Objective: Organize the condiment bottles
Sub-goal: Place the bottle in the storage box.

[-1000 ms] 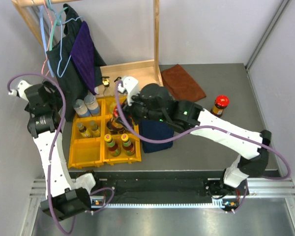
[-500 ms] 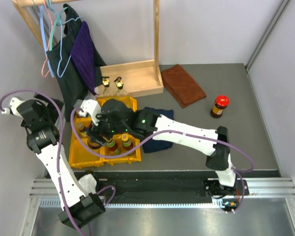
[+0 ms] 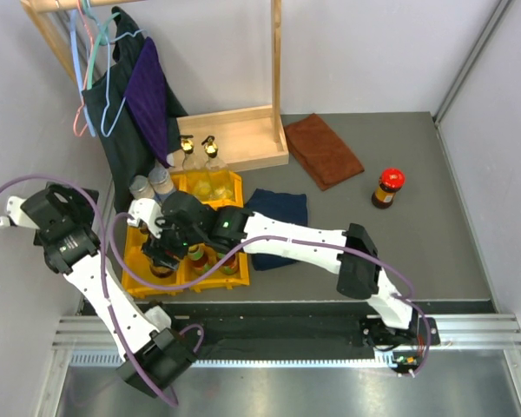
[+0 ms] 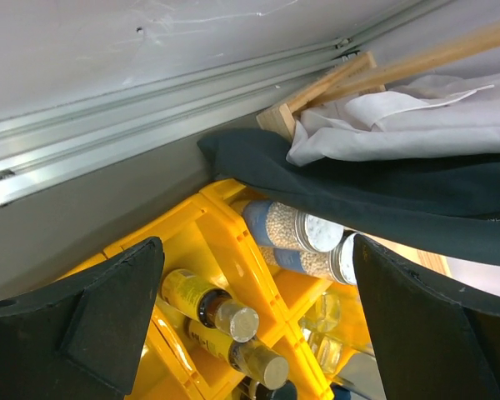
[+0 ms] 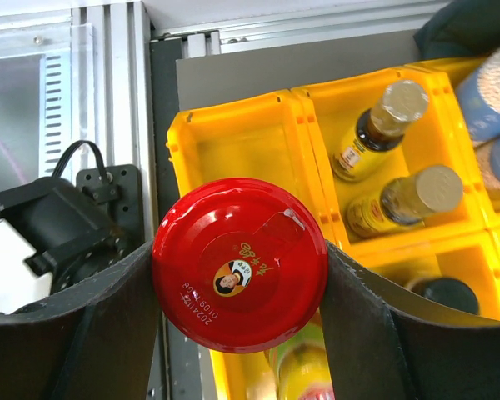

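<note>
Red-lidded jar (image 5: pixel 240 265): pinched at its sides by the right gripper (image 5: pixel 242 287), lid up, above the near rim of an empty corner compartment of the yellow bins (image 5: pixel 233 107). I cannot tell whether its base touches anything.
Right claw: half spread, one finger (image 5: pixel 108 333) pressed to each side of the jar.
Right wrist view only: the lid's printed face and torn seal. Two yellow-labelled sauce bottles (image 5: pixel 375 125) sit in the compartment next to the empty one.
Top view only: the right arm reaches across the table (image 3: pixel 417 243) to the bins at the left, and its wrist hides the held jar. A second red-lidded jar (image 3: pixel 389 187) stands alone, well apart at the right. Two gold-topped bottles (image 3: pixel 188 146) stand in the bins' back right compartment.
Left claw: the left gripper (image 4: pixel 257 275) is spread wide, nothing between its fingers, off the left side of the bins.
Left wrist view only: two spice jars (image 4: pixel 287 225) stand upright in a far compartment, beside a dark garment (image 4: pixel 358 192) that drapes over the bin's far edge.
Cloths, top view: a brown cloth (image 3: pixel 323 149) lies near the back, and a navy cloth (image 3: pixel 282 217) lies just right of the bins.
</note>
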Robot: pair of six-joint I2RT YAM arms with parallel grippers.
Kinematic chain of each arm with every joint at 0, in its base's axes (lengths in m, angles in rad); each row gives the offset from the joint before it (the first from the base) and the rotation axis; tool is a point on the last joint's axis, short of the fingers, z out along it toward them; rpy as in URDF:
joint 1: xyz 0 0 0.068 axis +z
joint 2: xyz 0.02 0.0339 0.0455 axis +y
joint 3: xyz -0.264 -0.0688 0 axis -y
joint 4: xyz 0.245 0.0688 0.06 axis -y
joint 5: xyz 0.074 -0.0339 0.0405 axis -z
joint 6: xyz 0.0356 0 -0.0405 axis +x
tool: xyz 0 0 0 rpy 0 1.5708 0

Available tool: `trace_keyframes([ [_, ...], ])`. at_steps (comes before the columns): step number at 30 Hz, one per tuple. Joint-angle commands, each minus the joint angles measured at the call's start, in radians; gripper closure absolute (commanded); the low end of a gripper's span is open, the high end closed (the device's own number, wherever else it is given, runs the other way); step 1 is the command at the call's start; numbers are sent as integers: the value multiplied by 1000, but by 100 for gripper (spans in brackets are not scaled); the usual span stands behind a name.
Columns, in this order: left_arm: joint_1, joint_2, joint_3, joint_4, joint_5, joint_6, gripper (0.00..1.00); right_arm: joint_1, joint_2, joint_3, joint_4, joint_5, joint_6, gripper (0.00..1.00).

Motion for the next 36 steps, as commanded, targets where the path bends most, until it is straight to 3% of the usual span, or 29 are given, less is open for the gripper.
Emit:
trace_keyframes([
  [1, 17, 1, -10, 42, 35, -23, 1, 10, -7, 95, 198, -52, -17, 100],
  [17, 43, -74, -49, 5, -95, -83, 1, 2, 65, -21, 276, -12, -80, 100],
  [28, 49, -82, -102, 31, -112, -135, 1, -44, 106, -43, 299, -61, -73, 100],
  [36, 49, -70, -94, 31, -148, -130, 1, -44, 142, -10, 296, -58, -92, 90],
])
